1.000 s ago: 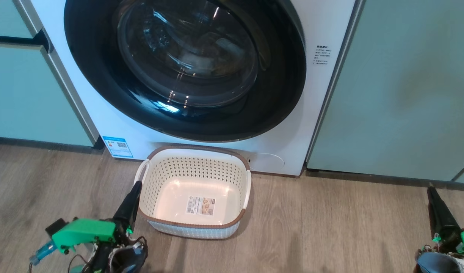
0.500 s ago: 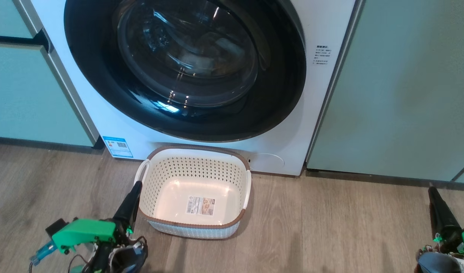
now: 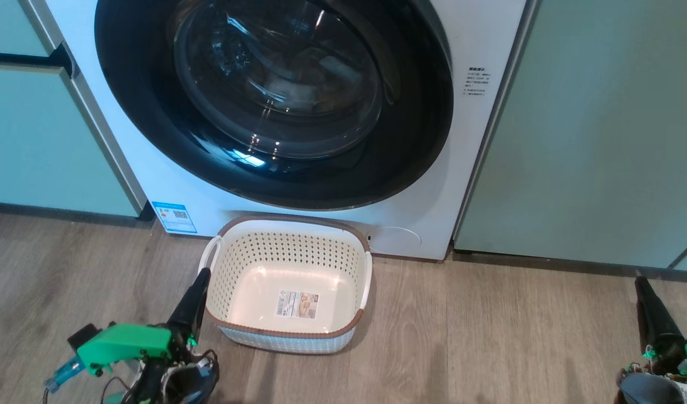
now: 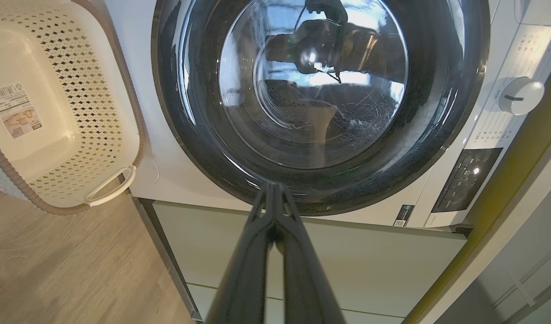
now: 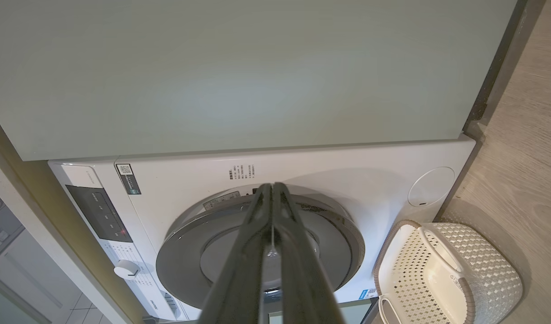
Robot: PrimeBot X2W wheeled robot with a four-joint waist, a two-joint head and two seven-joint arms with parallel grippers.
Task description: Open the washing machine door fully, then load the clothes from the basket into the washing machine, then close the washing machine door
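basket just right of left gripper, right gripper well apart

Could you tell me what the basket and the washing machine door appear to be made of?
The basket looks like moulded cream plastic with a soft sheen, judging by its regular holes and thin walls. The washing machine door seems a glossy black ring around a clear domed window, probably glass, both showing sharp reflections.
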